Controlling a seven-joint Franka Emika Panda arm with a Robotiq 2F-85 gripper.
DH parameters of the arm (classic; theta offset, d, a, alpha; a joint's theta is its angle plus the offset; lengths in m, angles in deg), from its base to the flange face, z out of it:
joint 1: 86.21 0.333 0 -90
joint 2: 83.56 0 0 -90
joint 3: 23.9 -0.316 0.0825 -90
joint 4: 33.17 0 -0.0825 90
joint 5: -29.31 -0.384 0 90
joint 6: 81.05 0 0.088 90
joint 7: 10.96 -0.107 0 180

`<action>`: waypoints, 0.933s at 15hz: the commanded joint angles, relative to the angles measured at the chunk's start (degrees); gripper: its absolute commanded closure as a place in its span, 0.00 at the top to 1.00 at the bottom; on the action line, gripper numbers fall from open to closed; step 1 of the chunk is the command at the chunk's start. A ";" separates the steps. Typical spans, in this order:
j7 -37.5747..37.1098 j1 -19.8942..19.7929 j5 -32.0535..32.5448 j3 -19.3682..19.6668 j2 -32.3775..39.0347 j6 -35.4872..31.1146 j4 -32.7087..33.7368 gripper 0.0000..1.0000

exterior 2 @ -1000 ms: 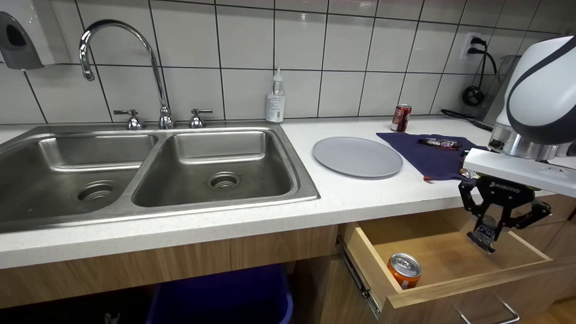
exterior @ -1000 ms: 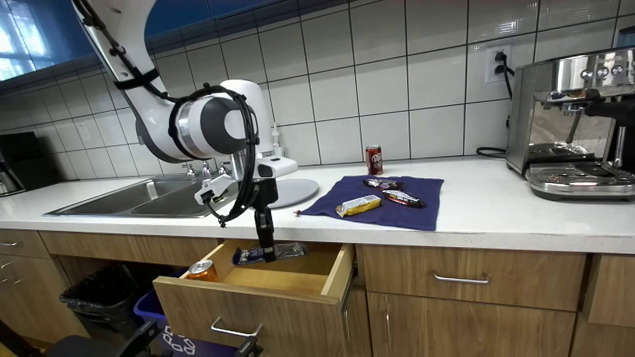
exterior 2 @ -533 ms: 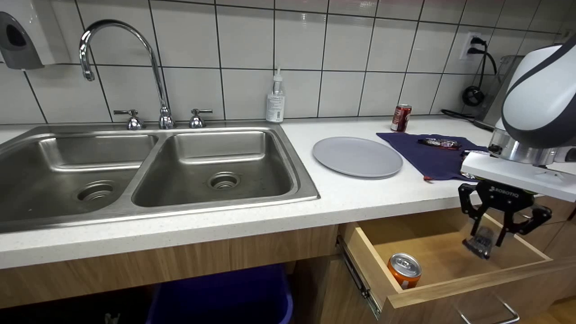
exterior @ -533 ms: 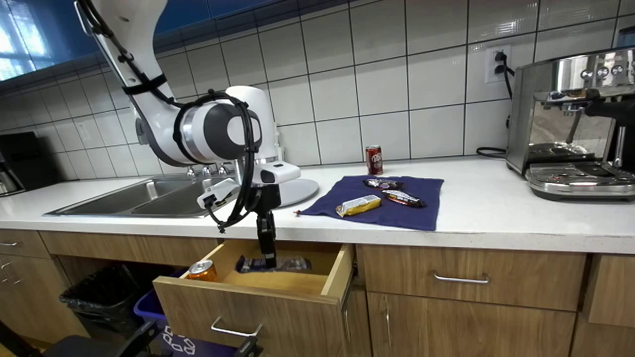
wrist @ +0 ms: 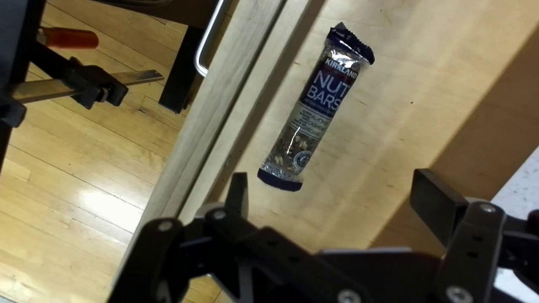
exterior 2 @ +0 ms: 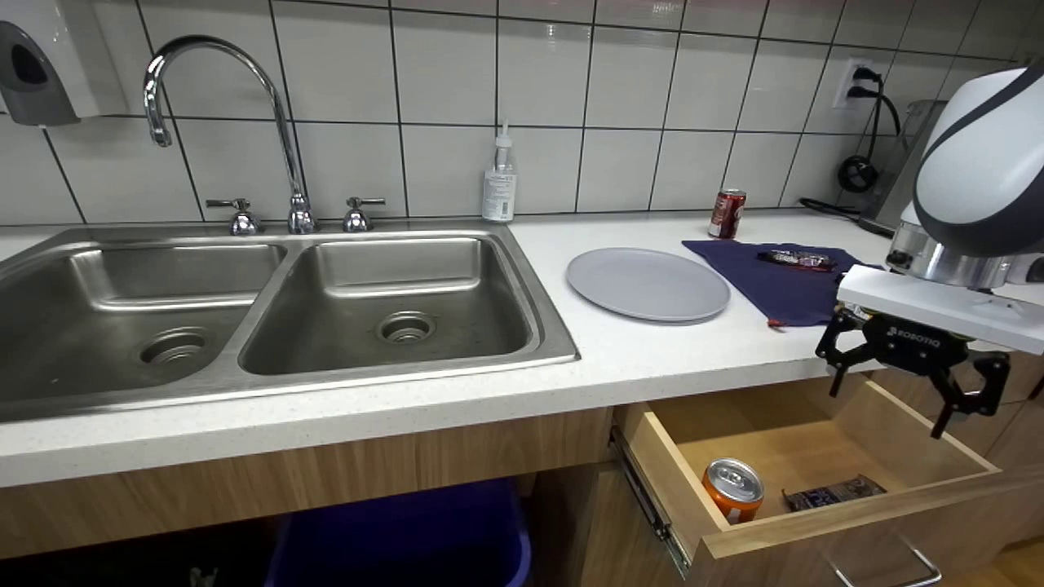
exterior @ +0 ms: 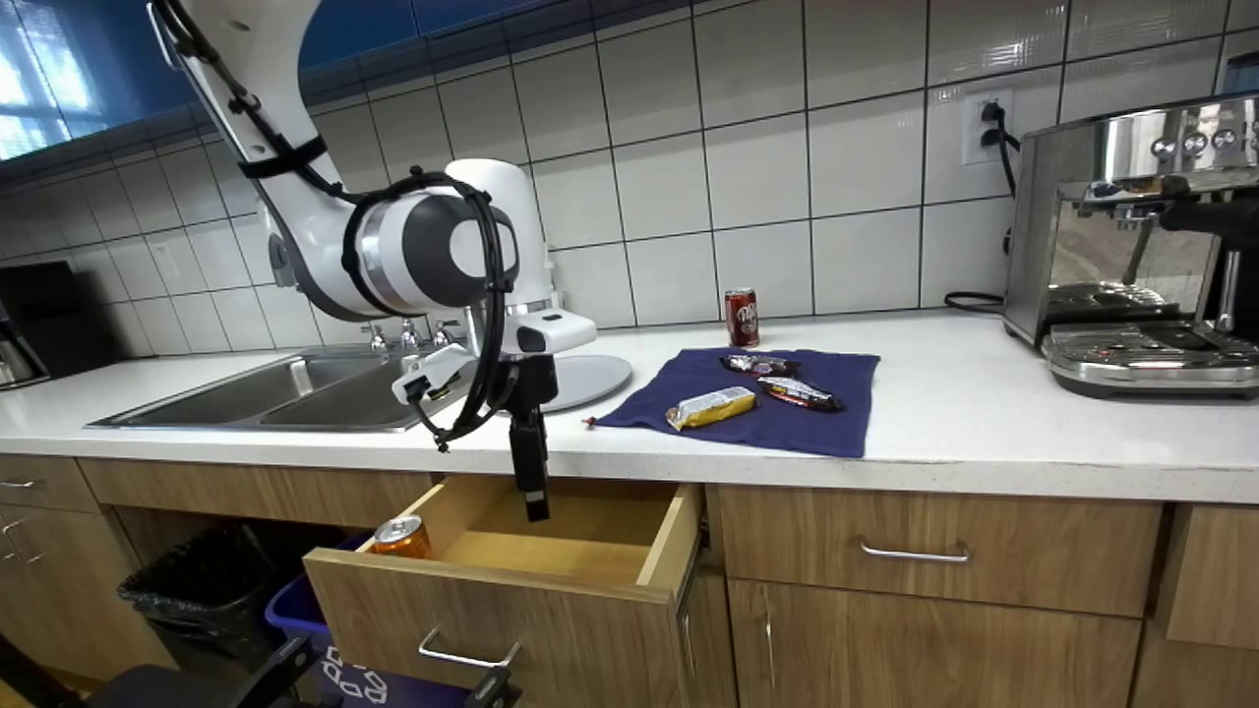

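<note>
In the wrist view my gripper [wrist: 329, 173] stands wide open, its fingers far apart with nothing between them. It hangs over an open wooden drawer [exterior 2: 758, 432]. A nut bar [wrist: 316, 105] in a clear and dark purple wrapper lies on the drawer's floor, near the front wall and apart from the fingers. An exterior view shows the nut bar [exterior 2: 836, 493] lying to the right of an orange can [exterior 2: 734, 489], which stands in the drawer's corner. From the opposite camera the drawer front [exterior: 492, 580] hides the bar, while the can's top [exterior: 400, 531] still shows.
On the counter lies a dark blue cloth [exterior: 836, 430] bearing several wrapped bars, with a red can [exterior: 742, 317] behind it. A grey plate [exterior 2: 648, 285] sits beside the sink [exterior 2: 563, 350]. An espresso machine [exterior: 1033, 226] stands at the right. Bins [exterior: 226, 580] are below the counter.
The gripper first lowered with the nut bar between its fingers, then opened wide and rose slightly. The bar has dropped onto the drawer floor near the front.
</note>
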 commanded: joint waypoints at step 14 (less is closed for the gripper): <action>1.32 -3.76 1.95 -0.41 -10.16 4.94 1.21 1.00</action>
